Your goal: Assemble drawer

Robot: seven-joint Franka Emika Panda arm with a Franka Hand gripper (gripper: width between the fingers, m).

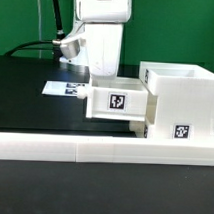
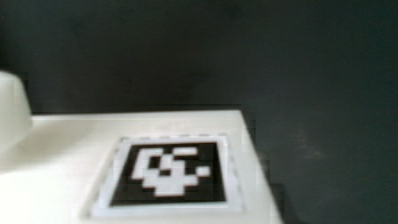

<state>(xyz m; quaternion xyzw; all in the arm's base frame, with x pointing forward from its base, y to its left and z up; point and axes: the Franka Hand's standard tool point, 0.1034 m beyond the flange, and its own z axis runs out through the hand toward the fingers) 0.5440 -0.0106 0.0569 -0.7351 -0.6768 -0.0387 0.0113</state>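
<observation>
Item: housing [image 1: 180,98], white, boxy, standing on the black table [image 1: 25,92] at the exterior view's right, against the long rail [image 1: 104,147].

Item: tray [image 1: 117,100], tagged, held just outside the housing's open side, toward the exterior view's left.

Item: gripper [image 1: 99,67], directly above the tray's outer end; fingers hidden behind it, so I cannot tell their spread (the wrist view shows only the tray's tag [image 2: 171,170]).

Item: marker board [image 1: 66,90], flat behind.

Risk: an off-square push may jam the tray or shove the housing.
</observation>
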